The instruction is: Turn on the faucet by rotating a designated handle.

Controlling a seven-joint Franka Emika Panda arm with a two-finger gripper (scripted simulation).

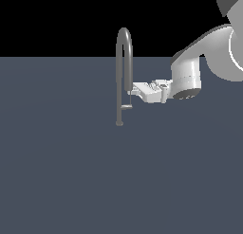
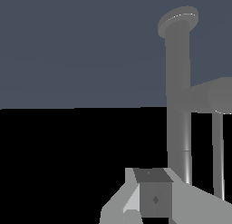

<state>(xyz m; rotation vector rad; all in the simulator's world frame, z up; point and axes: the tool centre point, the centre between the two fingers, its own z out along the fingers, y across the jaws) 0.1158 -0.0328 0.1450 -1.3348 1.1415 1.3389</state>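
- A grey arched faucet [image 1: 124, 53] stands upright on a dark floor [image 1: 71, 181].
- The white arm [image 1: 204, 58] reaches in from the exterior view's right.
- Its gripper [image 1: 134, 90] meets the pipe, above the small handle [image 1: 126, 107].

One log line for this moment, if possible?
arm: reaching sideways | pincer: beside faucet, state unclear | handle: below pincer | contact: unclear

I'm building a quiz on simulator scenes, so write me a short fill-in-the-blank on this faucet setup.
1. The faucet is a grey pipe bent like an upside-down ____.
2. In the exterior view, the gripper reaches toward the faucet from that view's ____.
3. The handle is a short lever lying ____, not upright.
4. The faucet's small round foot stands on the dark ____ floor.

Missing words: U; right; horizontal; blue-grey
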